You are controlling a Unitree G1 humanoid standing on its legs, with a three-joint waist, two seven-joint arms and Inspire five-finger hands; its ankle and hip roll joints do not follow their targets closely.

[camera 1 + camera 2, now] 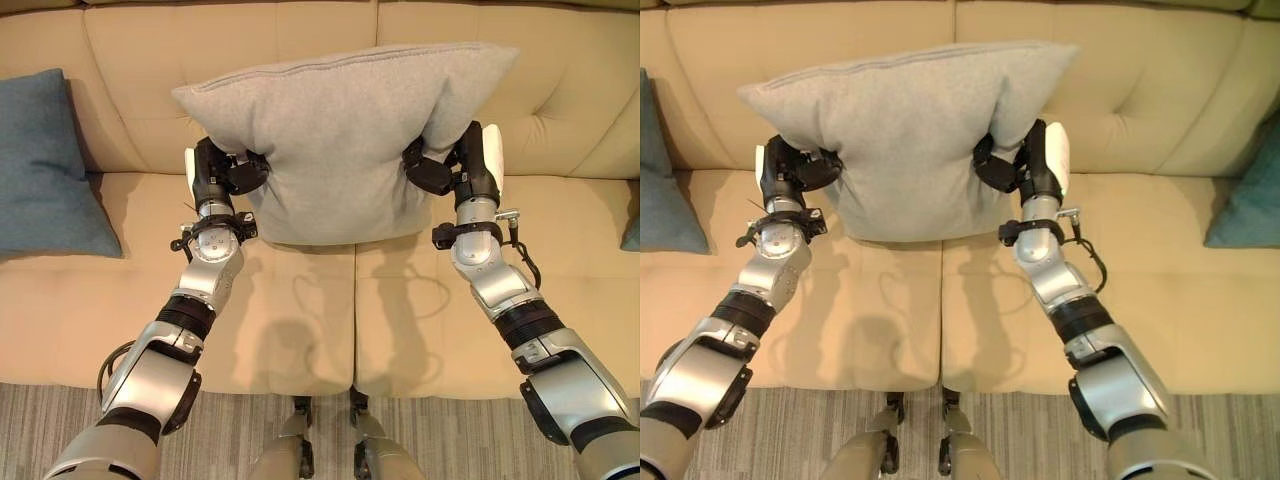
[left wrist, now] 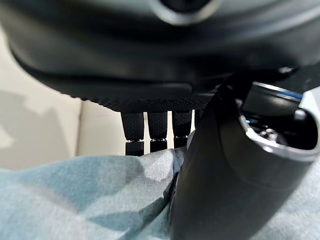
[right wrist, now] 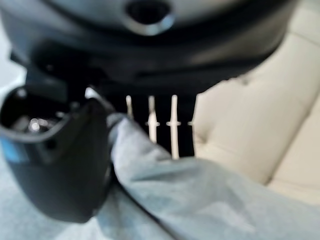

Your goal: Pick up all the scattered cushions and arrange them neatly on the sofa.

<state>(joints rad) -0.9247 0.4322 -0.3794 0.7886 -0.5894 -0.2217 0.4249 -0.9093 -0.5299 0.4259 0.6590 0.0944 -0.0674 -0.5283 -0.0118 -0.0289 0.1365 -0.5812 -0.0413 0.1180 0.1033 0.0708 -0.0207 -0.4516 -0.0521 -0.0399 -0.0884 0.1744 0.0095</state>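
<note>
placing step: left hand [image 1: 222,172] and right hand [image 1: 462,165] pinch grey cushion [image 1: 340,140] above sofa [image 1: 300,330]; next, lower against backrest.

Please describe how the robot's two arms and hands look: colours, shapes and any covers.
Both arms are silver-grey, rounded segments with black joint bands and black clamp rings at the wrists. The left hand and right hand are dark, each with a white cover on its outer side. The fingers have a dotted texture.

— What's past the left hand [image 2: 150,65]?
— Grey cushion [image 2: 90,195] cloth, bunched between its fingers [image 2: 134,132] and thumb [image 2: 235,175].
— And behind?
— Beige sofa [image 2: 35,125] upholstery.
</note>
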